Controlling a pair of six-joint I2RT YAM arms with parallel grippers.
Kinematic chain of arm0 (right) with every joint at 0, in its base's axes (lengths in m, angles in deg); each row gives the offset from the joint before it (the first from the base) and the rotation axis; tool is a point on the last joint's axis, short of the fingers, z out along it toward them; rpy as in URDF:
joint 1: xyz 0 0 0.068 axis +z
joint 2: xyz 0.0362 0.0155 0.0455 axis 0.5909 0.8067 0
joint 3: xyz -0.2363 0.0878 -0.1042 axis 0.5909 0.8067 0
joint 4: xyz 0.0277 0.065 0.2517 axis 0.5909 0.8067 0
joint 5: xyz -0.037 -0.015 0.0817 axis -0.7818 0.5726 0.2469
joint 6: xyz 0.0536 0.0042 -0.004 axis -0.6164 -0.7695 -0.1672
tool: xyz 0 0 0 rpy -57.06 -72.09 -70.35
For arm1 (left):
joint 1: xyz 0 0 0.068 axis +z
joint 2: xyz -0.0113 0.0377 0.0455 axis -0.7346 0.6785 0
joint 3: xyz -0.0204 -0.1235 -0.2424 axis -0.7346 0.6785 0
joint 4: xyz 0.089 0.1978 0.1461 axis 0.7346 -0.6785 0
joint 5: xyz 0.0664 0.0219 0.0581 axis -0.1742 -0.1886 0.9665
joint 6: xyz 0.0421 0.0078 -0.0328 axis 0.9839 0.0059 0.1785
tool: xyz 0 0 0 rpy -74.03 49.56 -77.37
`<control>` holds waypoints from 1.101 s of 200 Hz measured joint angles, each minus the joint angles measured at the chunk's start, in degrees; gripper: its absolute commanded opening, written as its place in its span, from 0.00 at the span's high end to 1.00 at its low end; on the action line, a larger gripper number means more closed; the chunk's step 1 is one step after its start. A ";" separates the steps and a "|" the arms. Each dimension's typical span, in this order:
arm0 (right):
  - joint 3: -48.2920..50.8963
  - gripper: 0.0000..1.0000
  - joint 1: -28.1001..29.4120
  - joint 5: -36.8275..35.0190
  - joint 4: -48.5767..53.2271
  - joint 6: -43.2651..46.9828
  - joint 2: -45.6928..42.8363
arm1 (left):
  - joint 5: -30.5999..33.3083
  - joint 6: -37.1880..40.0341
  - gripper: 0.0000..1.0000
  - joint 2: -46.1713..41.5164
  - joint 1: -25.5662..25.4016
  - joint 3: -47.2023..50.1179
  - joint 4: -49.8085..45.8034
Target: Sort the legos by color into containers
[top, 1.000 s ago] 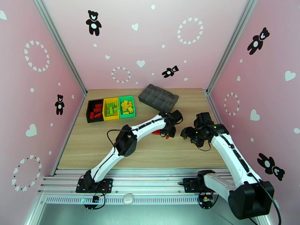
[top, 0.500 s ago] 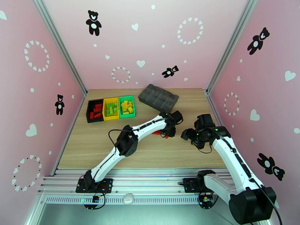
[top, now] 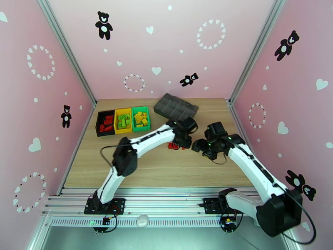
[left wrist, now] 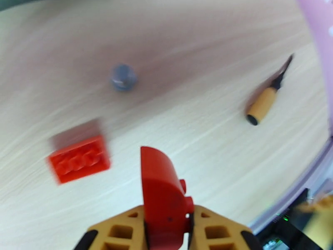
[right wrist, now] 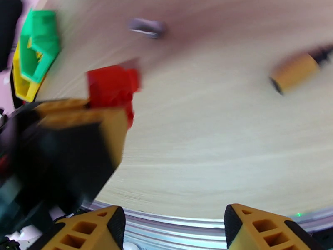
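Wood-grain table (top: 175,171) inside a pink booth with bear and heart stickers, for anyone wondering about the setup.

Left fingers (left wrist: 210,228) are pinched right down on a red lego (left wrist: 162,196). It sticks up out of the left gripper (left wrist: 165,223), held by its lower end with the smooth side facing the wrist cam. Right fingers (right wrist: 93,230) sit apart with nothing between them, so the right gripper (right wrist: 170,228) has no hold on anything. From above it's just beside the left one, on its right, near the middle of the table.

Moving out: a second red lego (left wrist: 79,159) lies flat on the wood just beside the left gripper, pretty blurry. Past that there's a small silver piece (left wrist: 123,77), and an orange-handled tool (left wrist: 263,106) lies off to the side.

Bins are well apart from all that, at the far left. The black bin (top: 98,123), yellow bin (top: 124,132) and green bin (top: 142,129) stand in a row, touching. Black has red legos (top: 107,121), yellow has green legos (top: 123,120), and green has yellow legos (top: 140,118). A grey tray (top: 175,108) sits skewed at the back, behind the grippers.
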 measured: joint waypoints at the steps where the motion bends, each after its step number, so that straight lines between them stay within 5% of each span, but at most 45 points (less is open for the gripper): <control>1: -0.17 0.32 0.20 0.02 -0.09 0.02 0.24 | 0.00 -0.02 0.81 -0.26 0.15 0.20 0.09; 53: -19.02 0.32 12.11 -0.35 -3.39 1.84 18.53 | -0.20 -0.39 0.81 -14.60 13.20 13.62 3.69; 112: -43.04 0.31 19.37 3.28 -2.62 5.16 38.23 | 0.04 -0.04 0.80 -25.14 32.30 22.43 3.48; 163: -61.86 0.31 23.32 8.55 1.81 8.28 52.72 | 0.07 0.57 0.80 -26.47 46.95 24.48 2.84; 220: -66.40 0.31 22.97 11.06 5.70 9.99 57.00 | 0.11 1.99 0.80 -19.96 60.24 20.11 1.01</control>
